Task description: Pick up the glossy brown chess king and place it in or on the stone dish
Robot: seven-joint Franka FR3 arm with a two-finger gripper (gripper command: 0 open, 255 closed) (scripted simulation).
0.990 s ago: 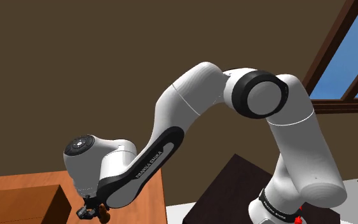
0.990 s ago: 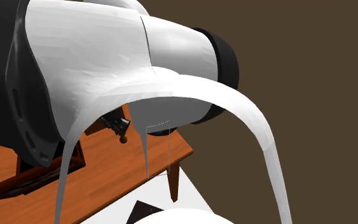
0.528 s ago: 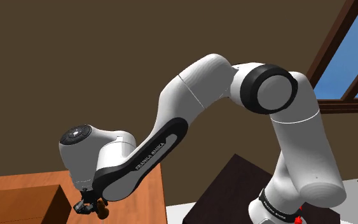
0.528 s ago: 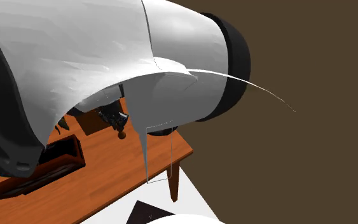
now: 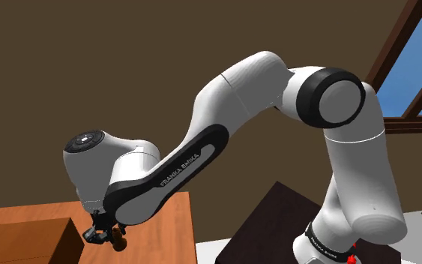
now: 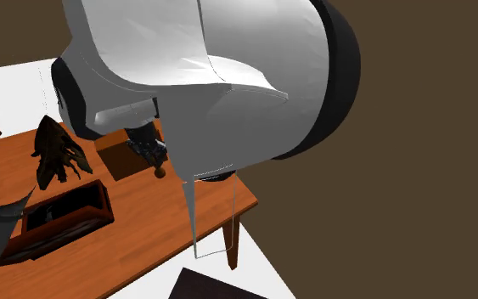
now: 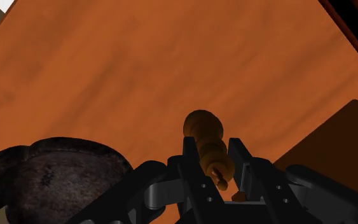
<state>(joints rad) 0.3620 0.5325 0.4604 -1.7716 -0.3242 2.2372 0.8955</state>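
Note:
My black gripper (image 7: 214,167) is shut on the glossy brown chess king (image 7: 206,143), which sticks out past the fingertips above the orange wooden table (image 7: 139,70). The dark rough stone dish (image 7: 50,175) lies on the table close beside the gripper. In the shoulder view the gripper (image 5: 101,235) hangs just over the table with the king (image 5: 118,239) in it. From the second exterior view the king (image 6: 160,172) dangles under the gripper (image 6: 150,154), and a dark sliver of the dish (image 6: 216,176) peeks out below the arm.
A brown box (image 6: 122,158) stands on the table next to the gripper, also the box (image 5: 22,244) in the shoulder view. Farther along are a dark wooden tray (image 6: 63,212) and a jagged dark object (image 6: 57,153). The table edge (image 6: 244,208) runs near the dish.
The arm has swung and the gripper has moved a little up and toward the shoulder view's left, carrying the king. The grip on it is unchanged.

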